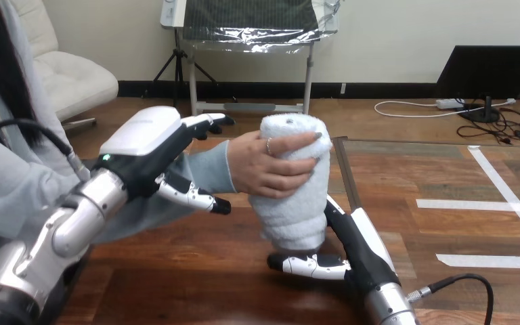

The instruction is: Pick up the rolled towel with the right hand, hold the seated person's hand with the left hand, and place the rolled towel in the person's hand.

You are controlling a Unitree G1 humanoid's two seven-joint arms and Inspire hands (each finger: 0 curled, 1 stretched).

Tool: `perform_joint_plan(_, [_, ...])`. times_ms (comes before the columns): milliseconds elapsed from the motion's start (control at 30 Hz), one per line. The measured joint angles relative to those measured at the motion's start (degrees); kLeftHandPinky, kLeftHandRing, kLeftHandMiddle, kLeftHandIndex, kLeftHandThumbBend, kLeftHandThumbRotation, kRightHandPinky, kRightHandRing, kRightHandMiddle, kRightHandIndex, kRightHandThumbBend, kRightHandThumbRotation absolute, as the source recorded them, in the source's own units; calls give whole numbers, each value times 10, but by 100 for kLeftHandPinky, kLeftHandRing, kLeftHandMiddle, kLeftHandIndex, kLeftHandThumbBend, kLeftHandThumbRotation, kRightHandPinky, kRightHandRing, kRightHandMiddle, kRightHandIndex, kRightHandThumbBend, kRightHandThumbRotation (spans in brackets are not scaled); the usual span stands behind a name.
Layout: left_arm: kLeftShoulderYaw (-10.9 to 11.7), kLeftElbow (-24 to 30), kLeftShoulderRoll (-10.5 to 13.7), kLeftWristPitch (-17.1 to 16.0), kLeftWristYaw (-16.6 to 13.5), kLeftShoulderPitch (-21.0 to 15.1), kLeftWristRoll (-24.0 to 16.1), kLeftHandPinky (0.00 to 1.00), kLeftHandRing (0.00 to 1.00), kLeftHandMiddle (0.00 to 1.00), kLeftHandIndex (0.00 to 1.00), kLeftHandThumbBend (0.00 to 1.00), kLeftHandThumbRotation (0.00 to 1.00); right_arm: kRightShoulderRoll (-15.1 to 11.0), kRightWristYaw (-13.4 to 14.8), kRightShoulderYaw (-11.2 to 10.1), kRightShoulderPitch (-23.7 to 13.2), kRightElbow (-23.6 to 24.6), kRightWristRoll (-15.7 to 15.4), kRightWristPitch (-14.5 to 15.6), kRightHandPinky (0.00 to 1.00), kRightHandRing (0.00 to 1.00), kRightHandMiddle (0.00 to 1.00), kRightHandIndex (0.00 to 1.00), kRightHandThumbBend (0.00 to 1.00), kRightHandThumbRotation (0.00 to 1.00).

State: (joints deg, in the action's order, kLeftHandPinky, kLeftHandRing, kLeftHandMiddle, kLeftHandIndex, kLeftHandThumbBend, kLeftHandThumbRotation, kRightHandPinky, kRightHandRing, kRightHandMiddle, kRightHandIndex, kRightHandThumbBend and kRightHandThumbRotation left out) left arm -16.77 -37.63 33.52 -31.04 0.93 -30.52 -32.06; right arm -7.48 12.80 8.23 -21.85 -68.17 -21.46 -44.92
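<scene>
While your left hand [145,145] at centre left is open beside the person's grey-sleeved wrist [210,169], the person's hand [271,166] grips the upright white rolled terry towel [294,210] mid-frame, and your right hand [355,245] at lower right wraps its lower end.

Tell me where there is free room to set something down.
Free: the taped surface right of the right hand, and the dark wood between both forearms. Crowded: the middle, where the left hand, the person's hand and the rolled towel meet.
</scene>
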Motion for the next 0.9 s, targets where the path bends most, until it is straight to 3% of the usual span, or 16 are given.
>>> perform_joint_plan(900, [4, 0, 19, -14, -16, 55, 1, 98, 100, 100, 100, 100, 62, -21, -54, 3, 6, 9, 5, 11, 100, 100, 100, 100, 100, 64])
